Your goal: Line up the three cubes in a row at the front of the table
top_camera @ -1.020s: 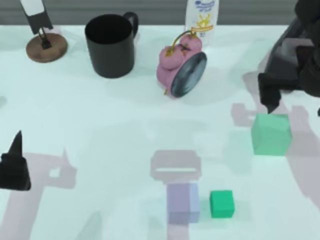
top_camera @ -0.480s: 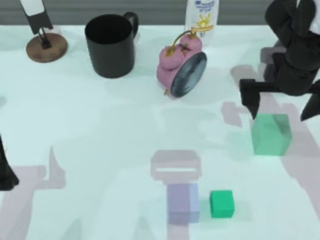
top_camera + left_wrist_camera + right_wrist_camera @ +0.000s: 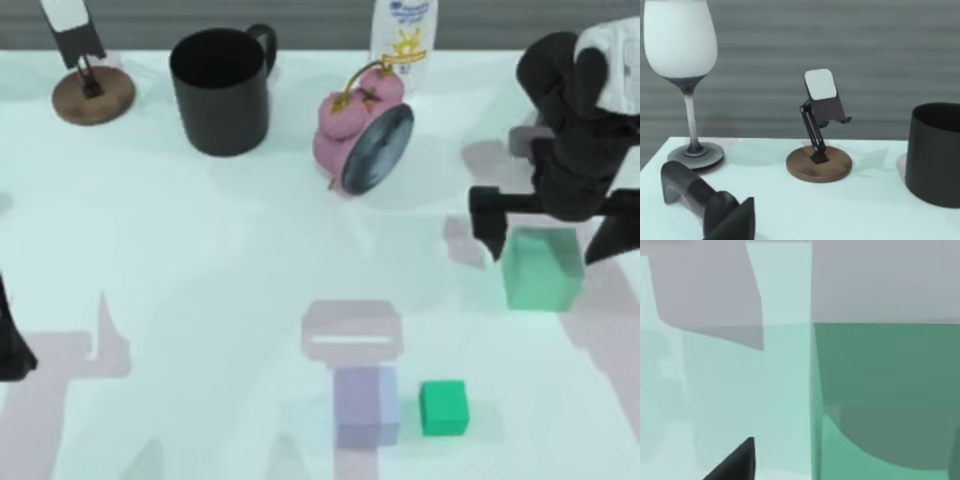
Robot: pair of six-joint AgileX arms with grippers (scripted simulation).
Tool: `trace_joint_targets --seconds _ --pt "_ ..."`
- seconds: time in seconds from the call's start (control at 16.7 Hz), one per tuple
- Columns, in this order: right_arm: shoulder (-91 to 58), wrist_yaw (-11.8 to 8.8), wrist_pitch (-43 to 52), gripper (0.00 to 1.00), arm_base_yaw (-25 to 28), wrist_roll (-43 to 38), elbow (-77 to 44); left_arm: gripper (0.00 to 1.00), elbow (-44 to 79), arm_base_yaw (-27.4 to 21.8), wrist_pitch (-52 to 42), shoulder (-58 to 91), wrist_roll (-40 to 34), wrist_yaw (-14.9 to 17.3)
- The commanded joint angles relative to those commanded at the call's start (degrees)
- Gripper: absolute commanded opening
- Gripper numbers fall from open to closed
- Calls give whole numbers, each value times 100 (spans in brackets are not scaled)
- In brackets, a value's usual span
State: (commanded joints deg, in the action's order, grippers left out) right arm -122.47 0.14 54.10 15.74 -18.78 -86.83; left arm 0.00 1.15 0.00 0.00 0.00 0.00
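The larger mint-green cube (image 3: 541, 270) stands at the table's right side and fills much of the right wrist view (image 3: 885, 400). My right gripper (image 3: 548, 238) hangs open right over it, one finger (image 3: 487, 232) on each side, apart from the cube. The lavender-blue cube (image 3: 366, 405) and the small bright green cube (image 3: 443, 407) sit side by side near the front edge. My left gripper (image 3: 8, 345) is parked at the far left edge; one finger (image 3: 740, 220) shows with nothing beside it, so it is open. The table (image 3: 200, 260) is pale mint-white.
Along the back stand a phone stand on a wooden disc (image 3: 88, 80), a black mug (image 3: 220, 90), a pink alarm clock (image 3: 362, 130) and a white bottle (image 3: 402, 30). A wine glass (image 3: 682, 75) stands at the far left corner.
My right gripper has swung in from the right and come down, so its fingers now straddle the mint-green cube. My left arm has pulled back to the left edge. No cube has moved.
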Motion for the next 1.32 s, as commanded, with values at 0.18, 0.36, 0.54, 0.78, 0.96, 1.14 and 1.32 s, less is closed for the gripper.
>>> trace_joint_targets --seconds 0.18,0.36,0.54,0.78,0.96,1.14,1.32 --pt "-279 2 -660 100 11 -14 369 100 0 0 0 0 0 0" --pt "-370 3 -818 100 15 -20 474 100 0 0 0 0 0 0" --pt "-370 3 -818 92 15 -20 474 100 0 0 0 0 0 0" --pt "-370 3 -818 62 15 -20 474 100 0 0 0 0 0 0" --pt "-370 3 -818 40 15 -20 474 100 0 0 0 0 0 0" --pt "-370 3 -818 17 15 -20 474 100 0 0 0 0 0 0" --pt "-370 3 -818 0 15 -20 474 100 0 0 0 0 0 0"
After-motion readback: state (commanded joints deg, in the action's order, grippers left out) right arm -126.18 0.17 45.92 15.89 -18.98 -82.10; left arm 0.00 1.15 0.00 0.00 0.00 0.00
